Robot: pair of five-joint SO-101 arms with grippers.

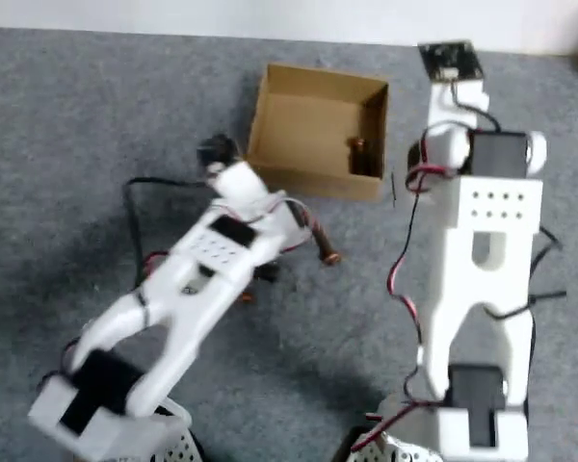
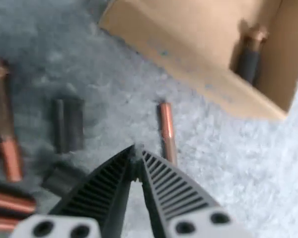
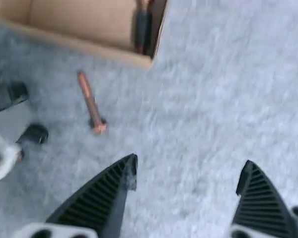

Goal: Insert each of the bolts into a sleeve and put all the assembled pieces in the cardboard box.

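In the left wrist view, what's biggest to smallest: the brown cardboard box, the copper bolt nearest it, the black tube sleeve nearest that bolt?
1. Brown cardboard box.
Then a tie: copper bolt looks longer, black tube sleeve looks fatter.

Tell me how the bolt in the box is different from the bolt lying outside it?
The boxed bolt wears a dark sleeve; the loose bolt is bare. The boxed bolt lies flat along one side of the cardboard box; the loose bolt lies flat on the grey table. Both are copper-coloured.
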